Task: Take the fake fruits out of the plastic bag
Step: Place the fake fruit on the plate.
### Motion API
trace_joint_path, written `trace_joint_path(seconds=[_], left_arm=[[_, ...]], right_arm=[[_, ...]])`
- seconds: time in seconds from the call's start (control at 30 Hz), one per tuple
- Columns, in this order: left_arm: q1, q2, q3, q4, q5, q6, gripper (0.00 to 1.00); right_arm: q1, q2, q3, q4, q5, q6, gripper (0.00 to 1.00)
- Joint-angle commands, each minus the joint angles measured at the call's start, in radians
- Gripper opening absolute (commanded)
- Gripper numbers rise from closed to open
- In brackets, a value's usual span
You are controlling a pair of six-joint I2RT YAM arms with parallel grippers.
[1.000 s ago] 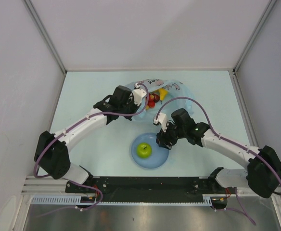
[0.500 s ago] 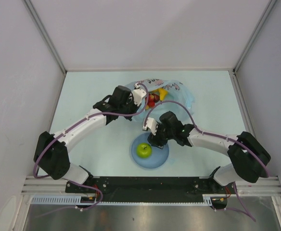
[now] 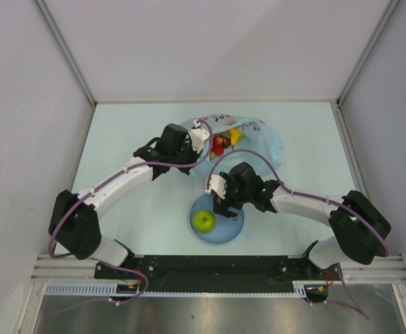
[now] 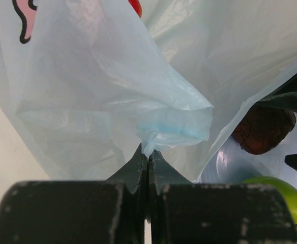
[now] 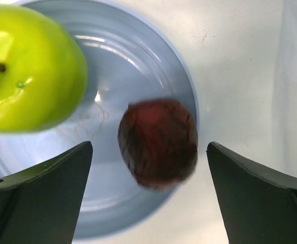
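Tools at the plate and at the bag

Right tool (image 5: 148, 150) hung over the light-blue plate (image 5: 138, 61) with its jaws wide apart and nothing in them. The dark red fruit (image 5: 158, 142), slightly blurred, showed between the two fingers with a gap on each side, by the plate's right rim in the wrist view; whether it rested on the plate could not be told. The green apple (image 5: 29, 66) sat on the same plate at the upper left of that frame, near the dark fruit. Left tool (image 4: 147, 160) was pinched together on a fold of the plastic bag (image 4: 97, 86). Seen from overhead, the bag lay on the bench (image 3: 119, 125) at the centre of the frame, just above the plate, with red and yellow fruits (image 3: 220, 144) visible in its mouth beside the left tool.
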Motion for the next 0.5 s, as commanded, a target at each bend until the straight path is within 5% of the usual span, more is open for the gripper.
trace_joint_path(seconds=[0.0,0.2,0.47], left_arm=[[0.012,-0.028,-0.006,0.006,0.037,-0.023,0.00],[0.021,0.006,0.030,-0.071,0.040,-0.010,0.01],[0.035,0.093,0.076,-0.175,-0.036,-0.059,0.00]], right_arm=[[0.006,-0.108,0.054,-0.106,-0.006,-0.125,1.00],[0.033,-0.236,0.229,-0.334,0.049,-0.447,1.00],[0.036,-0.316,0.327,-0.567,0.100,-1.316,1.00]])
